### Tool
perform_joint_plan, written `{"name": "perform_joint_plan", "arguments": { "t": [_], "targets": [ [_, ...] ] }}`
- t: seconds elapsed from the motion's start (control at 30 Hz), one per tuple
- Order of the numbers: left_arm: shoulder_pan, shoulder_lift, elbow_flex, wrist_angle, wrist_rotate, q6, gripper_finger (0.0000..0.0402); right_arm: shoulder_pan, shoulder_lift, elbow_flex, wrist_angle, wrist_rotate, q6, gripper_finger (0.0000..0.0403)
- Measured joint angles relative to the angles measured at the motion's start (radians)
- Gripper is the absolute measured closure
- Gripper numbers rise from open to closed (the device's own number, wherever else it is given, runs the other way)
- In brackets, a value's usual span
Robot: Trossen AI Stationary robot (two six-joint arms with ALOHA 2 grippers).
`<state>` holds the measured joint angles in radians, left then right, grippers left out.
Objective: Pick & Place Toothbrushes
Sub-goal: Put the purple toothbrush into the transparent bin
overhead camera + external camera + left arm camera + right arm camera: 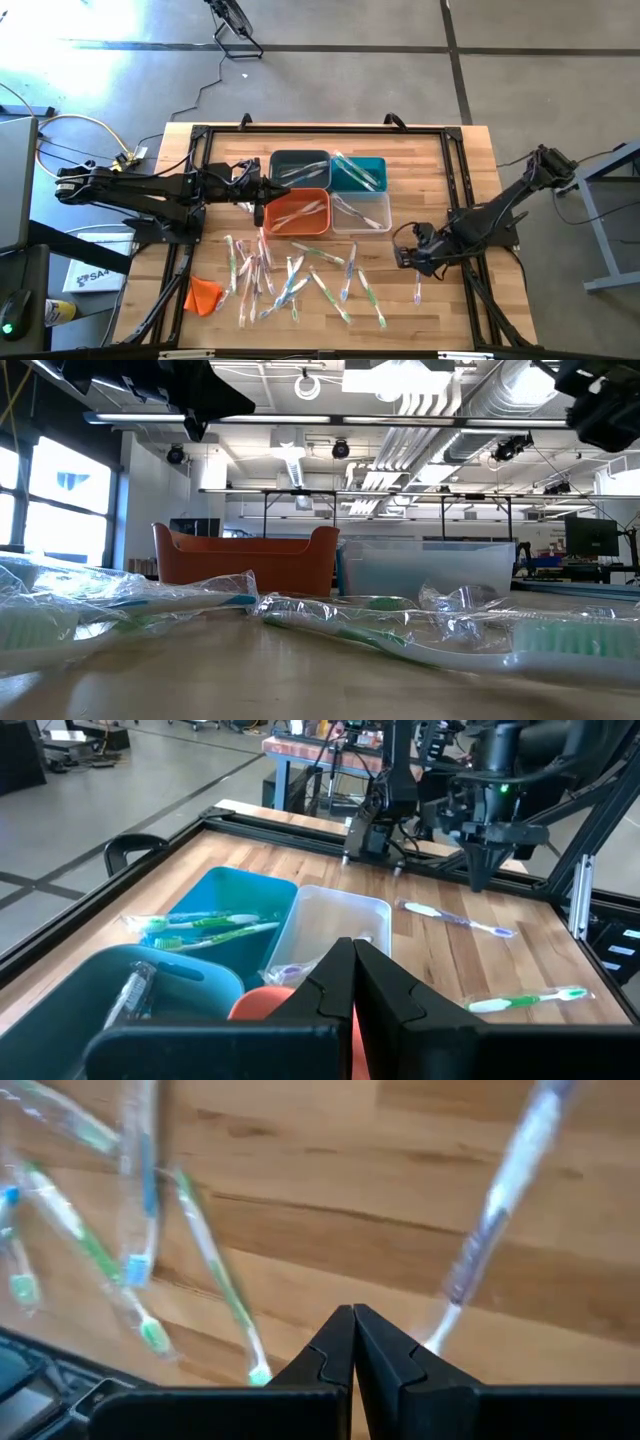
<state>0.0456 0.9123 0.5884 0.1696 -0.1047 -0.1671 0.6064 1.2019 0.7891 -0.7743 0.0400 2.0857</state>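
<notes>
Toothbrushes [290, 280] in clear shiny wrappers, thin, with white, green or blue handles, lie mostly loose on the wooden table [450, 180]; several rest in the four rectangular plastic bins: dark grey [298, 168], teal [360, 175], orange [297, 211], clear [362, 213]. Left gripper [258, 192] hangs closed and empty over the orange bin. Right gripper [403, 257] sits closed and empty beside one lone purple-handled toothbrush [417, 291]. Judged step: between picks; next calls for opening the jaws over a loose brush. Loose count uncertain, roughly fifteen.
</notes>
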Motion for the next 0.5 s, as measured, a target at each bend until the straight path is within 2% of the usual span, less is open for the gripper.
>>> {"name": "perform_joint_plan", "arguments": {
  "t": [0.27,0.5],
  "targets": [
    [0.0,0.0,0.0,0.0,0.0,-0.001,0.0401,0.082,0.086,0.0,-0.059,-0.177,0.216,0.0401],
    [0.0,0.0,0.0,0.0,-0.001,0.005,0.0401,0.129,0.168,0.0,-0.015,-0.201,0.237,0.0401]
  ]
}}
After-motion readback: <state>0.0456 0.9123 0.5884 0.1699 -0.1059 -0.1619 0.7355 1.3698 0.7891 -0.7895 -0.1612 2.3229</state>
